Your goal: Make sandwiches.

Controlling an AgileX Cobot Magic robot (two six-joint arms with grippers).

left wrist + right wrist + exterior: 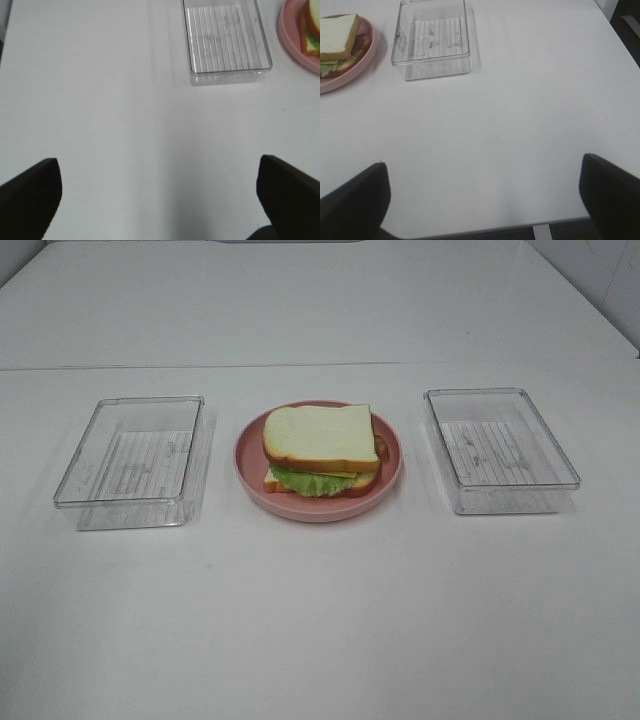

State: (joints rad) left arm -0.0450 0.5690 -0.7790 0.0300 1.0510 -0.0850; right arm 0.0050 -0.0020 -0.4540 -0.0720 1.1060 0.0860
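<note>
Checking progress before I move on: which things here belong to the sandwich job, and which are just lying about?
Job:
sandwich, stacked on the plate
top bread
lettuce
cheese

Lying about:
plate
left tray, nothing in it
right tray, nothing in it

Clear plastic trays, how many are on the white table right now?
2. One clear rectangular plastic tray sits left of the round pink plate holding the sandwich; the other clear tray sits to its right. Both look empty; none appear hidden.
</note>
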